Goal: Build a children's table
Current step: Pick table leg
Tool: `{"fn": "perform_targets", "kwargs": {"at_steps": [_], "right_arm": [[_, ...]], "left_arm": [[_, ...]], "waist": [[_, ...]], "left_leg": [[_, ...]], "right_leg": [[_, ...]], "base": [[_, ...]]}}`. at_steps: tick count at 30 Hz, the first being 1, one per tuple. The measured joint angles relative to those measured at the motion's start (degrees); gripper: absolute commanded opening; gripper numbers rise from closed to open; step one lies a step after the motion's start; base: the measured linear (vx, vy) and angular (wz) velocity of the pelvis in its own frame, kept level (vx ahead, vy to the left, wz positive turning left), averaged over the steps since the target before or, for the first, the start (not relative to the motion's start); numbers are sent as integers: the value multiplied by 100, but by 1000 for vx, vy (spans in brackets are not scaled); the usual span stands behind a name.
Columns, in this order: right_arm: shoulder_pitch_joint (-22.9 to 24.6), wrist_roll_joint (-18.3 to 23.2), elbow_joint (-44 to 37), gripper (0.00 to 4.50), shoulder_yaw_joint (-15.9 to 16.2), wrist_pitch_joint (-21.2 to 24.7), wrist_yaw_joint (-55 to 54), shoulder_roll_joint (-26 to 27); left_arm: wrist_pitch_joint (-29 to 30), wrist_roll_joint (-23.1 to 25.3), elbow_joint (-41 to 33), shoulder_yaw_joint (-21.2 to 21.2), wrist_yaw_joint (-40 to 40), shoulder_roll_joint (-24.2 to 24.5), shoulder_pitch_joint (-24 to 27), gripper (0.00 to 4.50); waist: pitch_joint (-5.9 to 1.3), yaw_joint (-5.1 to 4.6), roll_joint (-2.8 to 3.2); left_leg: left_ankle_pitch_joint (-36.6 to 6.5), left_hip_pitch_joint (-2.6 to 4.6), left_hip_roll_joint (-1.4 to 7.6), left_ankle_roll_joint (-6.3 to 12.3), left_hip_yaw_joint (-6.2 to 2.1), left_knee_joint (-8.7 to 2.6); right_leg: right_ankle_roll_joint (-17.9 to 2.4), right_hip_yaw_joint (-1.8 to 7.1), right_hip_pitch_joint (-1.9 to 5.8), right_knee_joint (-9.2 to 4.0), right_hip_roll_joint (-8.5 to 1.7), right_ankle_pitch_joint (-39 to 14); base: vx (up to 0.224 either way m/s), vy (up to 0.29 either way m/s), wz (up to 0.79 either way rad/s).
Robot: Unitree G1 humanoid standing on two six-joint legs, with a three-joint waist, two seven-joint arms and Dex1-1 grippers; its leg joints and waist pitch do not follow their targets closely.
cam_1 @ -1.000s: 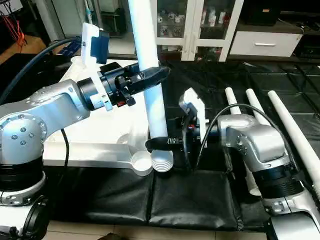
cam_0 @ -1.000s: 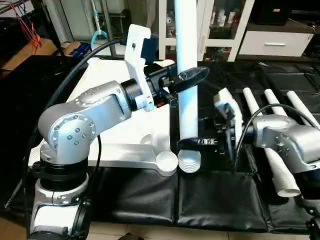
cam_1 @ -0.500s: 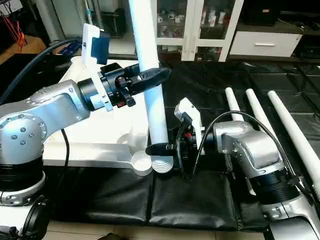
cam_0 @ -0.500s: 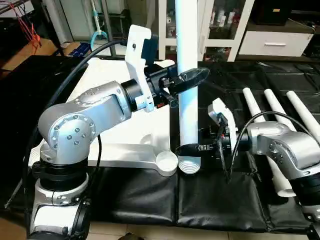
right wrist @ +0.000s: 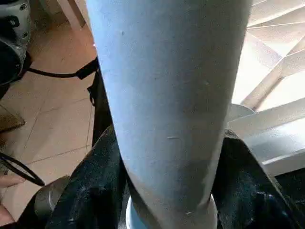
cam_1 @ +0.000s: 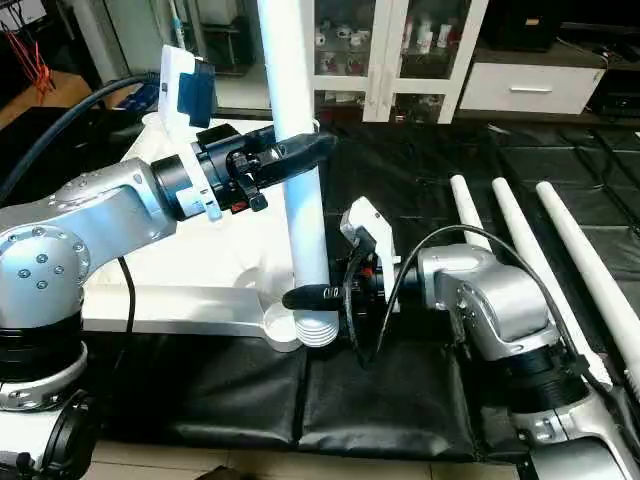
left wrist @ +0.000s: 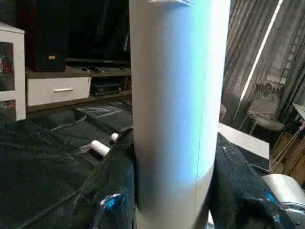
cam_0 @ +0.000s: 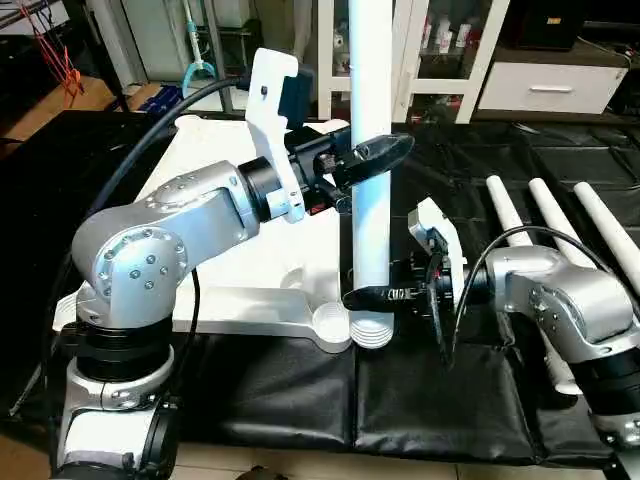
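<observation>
We see the right claw (cam_0: 372, 296), apart from the leg (cam_0: 372, 200) a second ago, now clamped just above its threaded foot, beside the tabletop's (cam_0: 240, 265) corner socket (cam_0: 329, 322). The left claw (cam_0: 372, 155) keeps gripping the upright leg higher up.

I see open black mat (cam_0: 440, 410) along the near edge, room to pass. The upright leg (cam_0: 372, 200) blocks the middle, tabletop (cam_0: 230, 250) fills my left, and three spare legs (cam_1: 520, 240) lie across my right, narrow gaps between them.
</observation>
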Motion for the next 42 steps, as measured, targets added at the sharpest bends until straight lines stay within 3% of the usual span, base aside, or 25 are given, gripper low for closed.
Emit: {"fn": "perform_targets", "kwargs": {"at_steps": [5, 6, 11, 18, 23, 28, 30, 33, 35, 38, 42], "right_arm": [[9, 6, -1, 198, -76, 1, -65, 63], [9, 7, -1, 198, -84, 1, -72, 66], [11, 19, 20, 194, -166, 12, -181, 76], [11, 11, 56, 191, -212, 5, -273, 136], [-185, -265, 754, 191, -707, -498, -1403, 737], [-275, -503, 1023, 191, -1224, -1010, -2370, 999], [-73, -608, 886, 191, -1354, -1349, -2575, 1001], [149, -870, 871, 191, -1416, -1767, -2792, 1070], [302, -997, 669, 191, -1328, -2020, -2901, 1231], [368, -990, 576, 191, -1332, -2092, -3069, 1374], [704, -901, 211, 191, -1325, -2070, -2990, 1381]], "left_arm": [[-47, 10, 44, 42, -9, 14, -19, 169], [-50, 42, 49, 38, 0, 19, -35, 225], [-50, 103, 198, 173, 121, 48, -89, 266], [12, -281, 213, 508, 102, 60, -108, 318], [-377, -80, 191, 671, 100, 175, -104, 353], [-878, 358, -288, 908, -163, 983, 587, 355], [-1142, 1014, -587, 596, -475, 1843, 1398, 355], [-1514, 1795, -632, -98, -810, 2323, 2062, 355], [-2044, 2375, -671, -883, -1103, 2741, 2426, 355], [-2795, 3019, -399, -1577, -1261, 2720, 2752, 355], [-3406, 3458, -5, -1690, -1301, 2595, 2952, 355]], "waist": [[-1, -6, 2], [-1, -3, 2], [-1, -8, 6], [-1, -1, 6], [1, -19, 21], [0, -47, 73], [-9, -63, 87], [3, -5, 105], [0, -16, 132], [1, -43, 175], [-2, -72, 183]], "left_leg": [[-8, 0, 0, -16, 0, 0], [-8, 0, 0, -17, 0, 0], [-7, 1, 0, -21, 0, 0], [-7, 2, 0, -23, 0, 0], [3, 2, 0, -36, -1, -1], [4, 4, 0, -42, -1, -17], [4, 5, 2, -44, -2, -31], [12, -6, 5, -55, -4, -36], [11, -1, 3, -55, -3, -36], [14, 1, 1, -59, -3, -35], [21, 10, 3, -71, -4, -54]], "right_leg": [[-1, 0, 0, 0, 0, 1], [-1, -1, 0, 0, 0, 2], [-6, 0, 1, 0, 0, 4], [-8, -1, 1, 0, 0, 5], [-23, -1, -1, 1, 0, 16], [-21, -1, -6, -4, 1, 15], [-7, -6, -12, -5, 4, 6], [-6, -16, -19, -4, 5, 6], [-6, -7, -17, -6, 5, 6], [1, -1, -17, -3, 5, 15], [17, -3, -18, -3, 6, 28]], "base": [[0, 0, 0], [0, 0, 0], [0, 0, 0], [0, 0, 0], [0, 0, 0], [0, 0, 0], [0, 0, 0], [0, 0, 0], [0, 0, 0], [0, 0, 0], [0, 0, 0]]}}
